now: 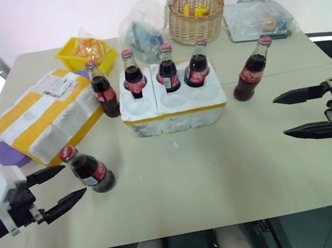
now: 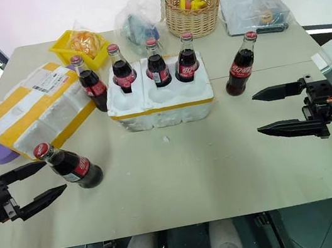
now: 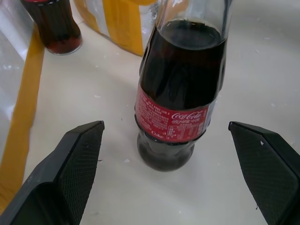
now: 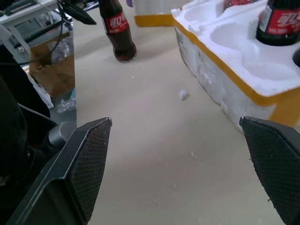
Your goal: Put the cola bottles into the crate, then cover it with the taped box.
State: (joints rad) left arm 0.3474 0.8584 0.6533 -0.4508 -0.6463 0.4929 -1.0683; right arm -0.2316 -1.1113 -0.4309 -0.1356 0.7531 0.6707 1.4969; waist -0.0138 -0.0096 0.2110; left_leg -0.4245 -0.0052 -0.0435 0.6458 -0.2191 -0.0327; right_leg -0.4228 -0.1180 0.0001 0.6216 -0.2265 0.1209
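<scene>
The white crate (image 1: 173,111) with a yellow band sits mid-table, and three cola bottles (image 1: 167,69) stand in its back wells; its front wells are empty. One bottle (image 1: 104,91) stands against the crate's left side and another (image 1: 251,73) to its right. The taped box (image 1: 46,115) lies at the left. A further bottle (image 1: 92,171) stands near the front left. My left gripper (image 1: 75,178) is open just short of it, and the left wrist view shows the bottle (image 3: 180,93) between the spread fingers (image 3: 75,159). My right gripper (image 1: 279,118) hangs open and empty to the right, pointing toward the crate (image 4: 220,89).
A small yellow bin (image 1: 85,50), clear plastic bags (image 1: 144,29) and a wicker basket (image 1: 194,16) line the far edge. Another bagged item (image 1: 256,16) lies at the far right. A purple flat thing (image 1: 8,153) pokes out under the taped box. A white crumb (image 4: 183,95) lies before the crate.
</scene>
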